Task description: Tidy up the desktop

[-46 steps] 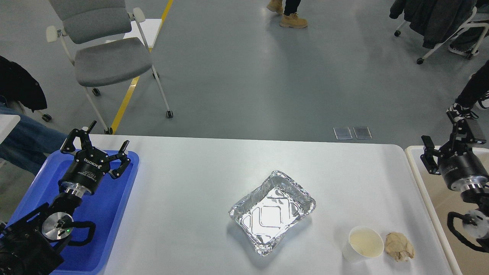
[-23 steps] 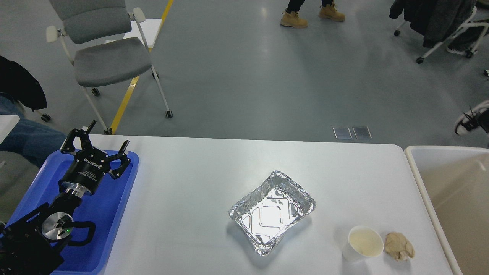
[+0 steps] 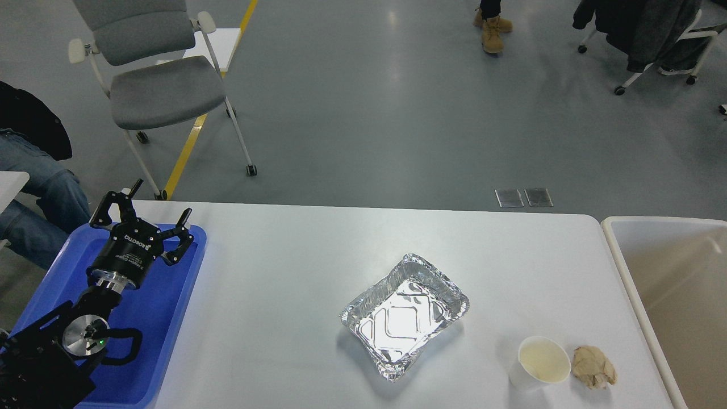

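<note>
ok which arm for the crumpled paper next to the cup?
Right, probably. The crumpled paper lies at the desktop's right end beside the paper cup, close to the beige bin. The left gripper hangs open over the blue tray, far off. Right arm isn't in view.

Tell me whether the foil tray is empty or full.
Empty: the foil tray sits upright on the desktop, its embossed bottom fully visible.

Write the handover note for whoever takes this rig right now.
Left gripper: open, empty, above the blue tray.
Right gripper: out of view.
On the desktop: foil tray at centre; paper cup and crumpled brown paper side by side at the near right.
Beige bin at the right edge.
Done: nothing visible.
Left: all three items to clear.
</note>
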{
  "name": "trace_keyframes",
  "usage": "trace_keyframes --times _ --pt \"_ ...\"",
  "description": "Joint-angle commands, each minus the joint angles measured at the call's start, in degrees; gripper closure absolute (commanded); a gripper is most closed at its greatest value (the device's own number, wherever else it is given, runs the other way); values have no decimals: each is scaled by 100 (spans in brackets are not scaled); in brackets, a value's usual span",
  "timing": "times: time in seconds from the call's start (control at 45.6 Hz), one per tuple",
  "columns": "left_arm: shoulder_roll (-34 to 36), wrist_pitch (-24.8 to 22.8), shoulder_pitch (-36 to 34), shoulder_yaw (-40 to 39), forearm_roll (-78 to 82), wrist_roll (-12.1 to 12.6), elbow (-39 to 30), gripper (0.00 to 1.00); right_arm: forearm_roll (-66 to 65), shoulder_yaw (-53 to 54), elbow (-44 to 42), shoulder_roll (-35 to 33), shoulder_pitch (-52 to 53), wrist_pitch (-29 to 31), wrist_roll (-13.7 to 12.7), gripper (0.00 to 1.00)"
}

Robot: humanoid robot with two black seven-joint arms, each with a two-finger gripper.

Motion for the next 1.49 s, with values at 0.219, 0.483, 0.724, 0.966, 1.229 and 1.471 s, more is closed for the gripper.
trace_keyframes --times 0.219,0.483,0.724,0.966,1.229,1.471 --pt "7 0 6 -4 -7 1 0 1 -1836 -212 83 -415 448 570 -406 0" --pt "7 0 6 -4 -16 1 0 1 -1836 -221 74 -503 422 517 -406 0" --pt "7 0 6 -4 -16 1 0 1 -1783 -362 83 -1205 18 491 -406 0" --pt "7 0 -3 -13 -7 1 0 1 -1783 -230 66 -2039 -387 508 -406 0" --pt "7 0 6 -4 -7 1 0 1 -1748 1036 92 -2039 -396 473 -406 0" --pt "7 0 6 -13 -7 1 0 1 -2064 1221 74 -988 -396 535 -415 0"
